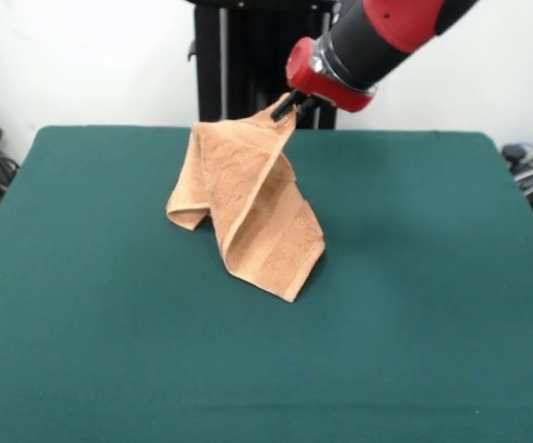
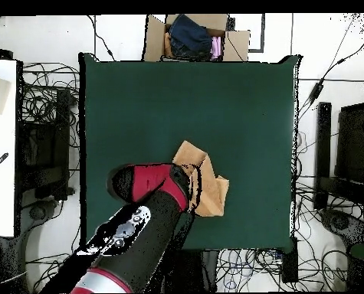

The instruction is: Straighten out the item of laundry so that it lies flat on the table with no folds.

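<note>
One small orange-tan terry towel hangs from the black gripper of the red and black arm, whose claw is pinched on the towel's top corner. From that raised corner the cloth drapes down in long folds, and its lower edges rest on the large dark green felt-topped table, a woven band showing near the bottom corner. In the overhead view the towel lies on the table near the edge closest to the robot, partly hidden beneath the arm. Beyond the table's opposite edge sits a cardboard box of clothes.
</note>
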Controlling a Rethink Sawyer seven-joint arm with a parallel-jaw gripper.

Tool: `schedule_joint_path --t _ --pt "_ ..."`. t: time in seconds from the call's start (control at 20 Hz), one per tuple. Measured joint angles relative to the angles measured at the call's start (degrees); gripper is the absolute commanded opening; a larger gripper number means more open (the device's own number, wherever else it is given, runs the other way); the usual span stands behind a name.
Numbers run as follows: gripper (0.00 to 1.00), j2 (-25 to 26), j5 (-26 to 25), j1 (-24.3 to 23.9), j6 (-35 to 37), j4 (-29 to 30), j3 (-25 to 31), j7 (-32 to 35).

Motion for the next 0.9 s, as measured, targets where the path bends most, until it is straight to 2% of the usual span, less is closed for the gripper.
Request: schedule_joint_path --t 0.3,0.9 --pt "0.00 -3.05 0.57 -4.18 0.04 0.10 0.02 0.00" --pt "0.00 -6.81 0.52 -7.82 3.82 0.11 0.62 0.00"
